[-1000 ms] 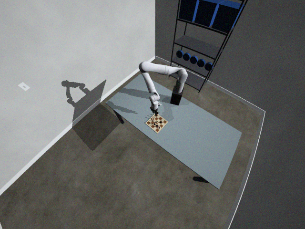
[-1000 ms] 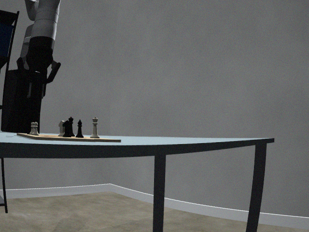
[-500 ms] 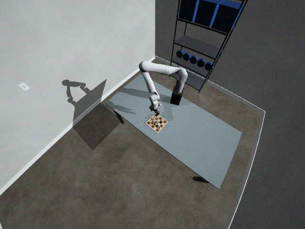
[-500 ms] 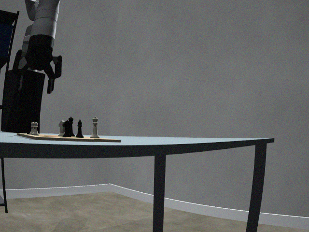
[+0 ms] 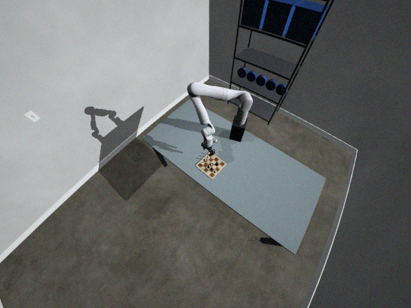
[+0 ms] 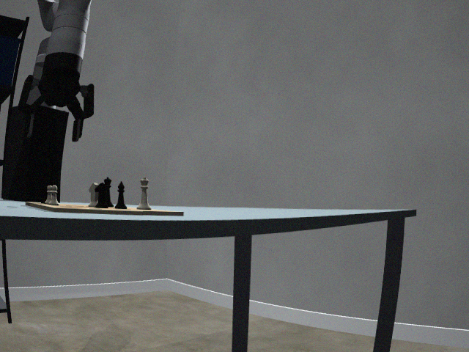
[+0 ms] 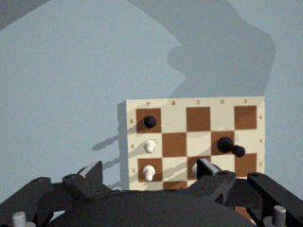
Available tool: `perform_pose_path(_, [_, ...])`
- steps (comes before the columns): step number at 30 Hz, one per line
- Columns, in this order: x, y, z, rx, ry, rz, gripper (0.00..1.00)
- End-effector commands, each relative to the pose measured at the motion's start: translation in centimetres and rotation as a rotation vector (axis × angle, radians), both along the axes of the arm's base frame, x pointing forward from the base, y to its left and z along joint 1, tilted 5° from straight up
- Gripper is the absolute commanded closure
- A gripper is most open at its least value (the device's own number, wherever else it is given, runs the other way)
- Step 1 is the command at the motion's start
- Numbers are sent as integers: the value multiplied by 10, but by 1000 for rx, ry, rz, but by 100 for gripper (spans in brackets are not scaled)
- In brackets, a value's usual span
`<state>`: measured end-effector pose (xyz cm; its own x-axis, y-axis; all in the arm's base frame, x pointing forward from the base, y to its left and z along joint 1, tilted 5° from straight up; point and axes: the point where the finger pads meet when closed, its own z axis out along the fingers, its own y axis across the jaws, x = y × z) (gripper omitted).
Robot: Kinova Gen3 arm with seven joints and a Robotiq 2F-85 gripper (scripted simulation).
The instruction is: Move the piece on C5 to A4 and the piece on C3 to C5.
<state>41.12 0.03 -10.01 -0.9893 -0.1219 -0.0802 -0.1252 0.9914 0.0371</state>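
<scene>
While it hangs high over the board (image 7: 199,144), the gripper (image 7: 151,166) is fully spread and holds nothing. In the wrist view, a white pawn (image 7: 150,146) stands upright on A4, so that move looks done. The C3 piece (image 7: 193,167) shows only as a pale sliver touching the right finger's inner edge, low and right of centre. C5 (image 7: 198,119), a bare dark-brown square, lies straight above it in frame. The pieces look smooth and turned, on flat matte wood.

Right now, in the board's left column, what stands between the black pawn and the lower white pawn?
A second white pawn; the wrist view shows it.
</scene>
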Motion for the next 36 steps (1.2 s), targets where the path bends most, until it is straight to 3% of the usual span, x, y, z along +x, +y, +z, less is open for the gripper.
perform_pose_path(1, [1, 0, 1, 0, -1, -6, 0])
perform_pose_path(17, [1, 2, 0, 5, 20, -302, 0])
perform_pose_path(24, [1, 6, 0, 12, 37, -619, 0])
perform_pose_path(32, [3, 16, 1, 31, 54, -1085, 0])
perform_pose_path(34, [3, 16, 1, 31, 54, -1085, 0])
perform_pose_path(36, [4, 19, 1, 38, 57, -1211, 0])
